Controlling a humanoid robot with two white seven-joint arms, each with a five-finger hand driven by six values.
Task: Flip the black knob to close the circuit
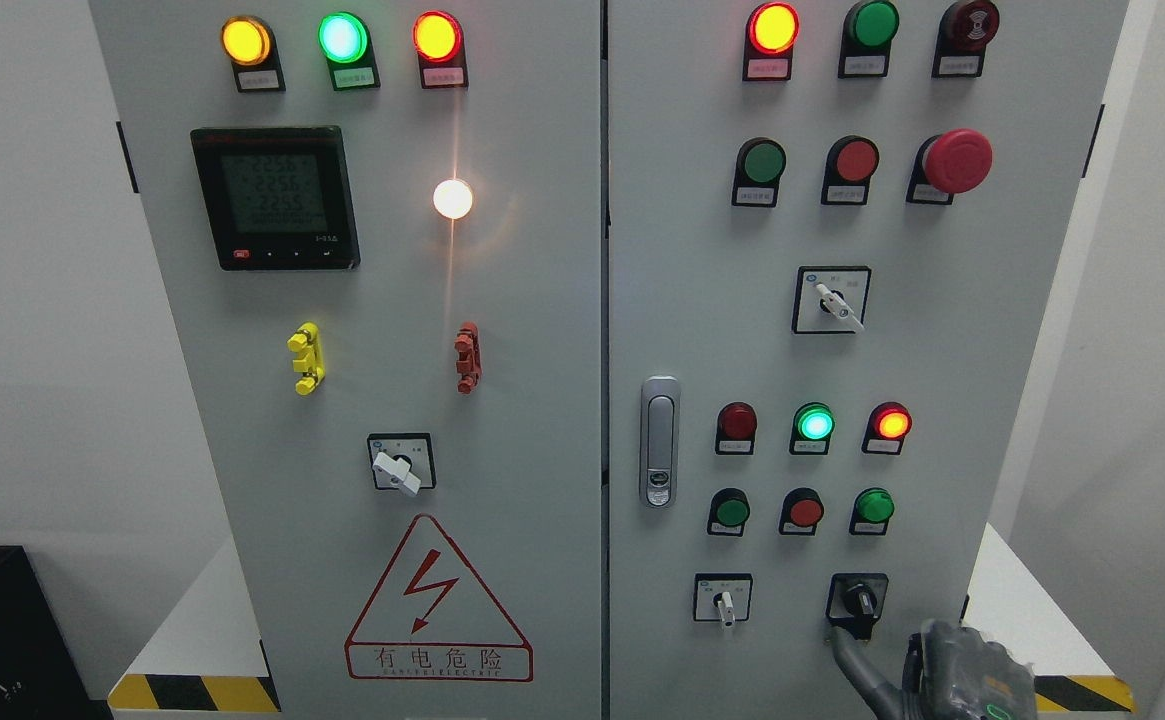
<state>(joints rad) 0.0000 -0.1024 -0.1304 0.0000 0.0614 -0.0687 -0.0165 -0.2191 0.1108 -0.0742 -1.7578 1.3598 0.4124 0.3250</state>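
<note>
My right hand (927, 665) has one finger (842, 650) extended, holding nothing, just under the black knob (857, 598) at the cabinet (562, 400) door's lower right corner; I risk slipping off its short lever.

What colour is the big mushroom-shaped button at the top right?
Red: the big mushroom-shaped push button shows clearly in the head view.

You have two grey metal cabinet doors (542, 400), one black digital meter (275, 197), and one white glowing lamp (452, 198). Count three white-handled rotary switches (397, 470) and one black knob switch (858, 598). There is one red mushroom stop button (956, 160), one yellow terminal clip (306, 358), one red terminal clip (466, 357), one silver door latch (659, 441), and one red lightning warning triangle (438, 605)
</note>
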